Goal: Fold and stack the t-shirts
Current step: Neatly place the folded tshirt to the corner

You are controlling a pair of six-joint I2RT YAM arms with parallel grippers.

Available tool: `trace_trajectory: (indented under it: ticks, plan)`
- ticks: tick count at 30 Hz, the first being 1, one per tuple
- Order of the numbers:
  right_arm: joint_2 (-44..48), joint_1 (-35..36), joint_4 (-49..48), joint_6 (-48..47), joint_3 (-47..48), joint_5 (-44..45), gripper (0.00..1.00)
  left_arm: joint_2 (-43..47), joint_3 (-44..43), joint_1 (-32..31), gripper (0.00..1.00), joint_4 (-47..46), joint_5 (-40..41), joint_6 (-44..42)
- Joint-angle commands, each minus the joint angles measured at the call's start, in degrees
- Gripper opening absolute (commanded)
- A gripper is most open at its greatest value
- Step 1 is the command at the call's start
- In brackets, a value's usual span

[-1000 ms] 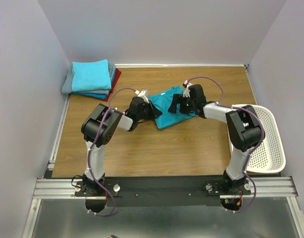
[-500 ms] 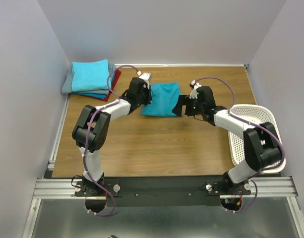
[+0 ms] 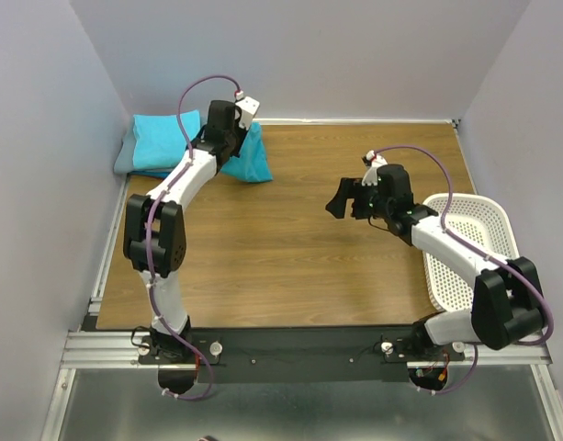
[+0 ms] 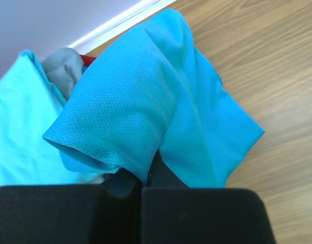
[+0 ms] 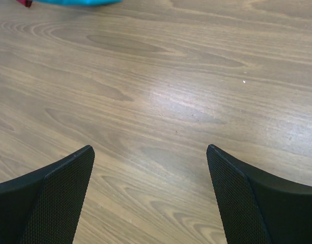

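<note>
Hanging from left jaws: teal t-shirt [image 4: 140, 101]

The teal-blue t-shirt [image 4: 145, 101] was soft, matt cloth in a fine mesh knit. The table [image 5: 156, 101] was smooth wood-grain with a faint sheen. The right gripper [image 5: 149, 150] had black, finely dotted pads [image 5: 59, 198], and the basket [image 3: 497, 225] was white perforated plastic.

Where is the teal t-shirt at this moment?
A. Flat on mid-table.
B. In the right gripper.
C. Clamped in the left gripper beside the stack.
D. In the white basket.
C: the left gripper is shut on the teal t-shirt next to the stack; the right gripper is open and empty.
</note>
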State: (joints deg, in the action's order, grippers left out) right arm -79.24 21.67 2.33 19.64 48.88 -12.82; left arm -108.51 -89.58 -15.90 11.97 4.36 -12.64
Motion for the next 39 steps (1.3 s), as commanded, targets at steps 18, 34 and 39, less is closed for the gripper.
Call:
trace_trajectory:
  ticks: [18,34,39]
  plan:
    - [-1.9,0.1,1.9,-0.8,-2.8,0.6,0.98,-12.2,-33.9,17.6,0.00,20.2,-19.6,-15.0]
    - [-2.3,0.1,1.8,-0.5,-3.2,0.3,0.98,-16.0,-35.2,28.9,0.00,18.4,-29.9,-10.7]
    - [-1.4,0.1,1.9,-0.7,-3.7,0.6,0.98,-19.5,-35.0,31.6,0.30,17.6,-26.5,-6.3]
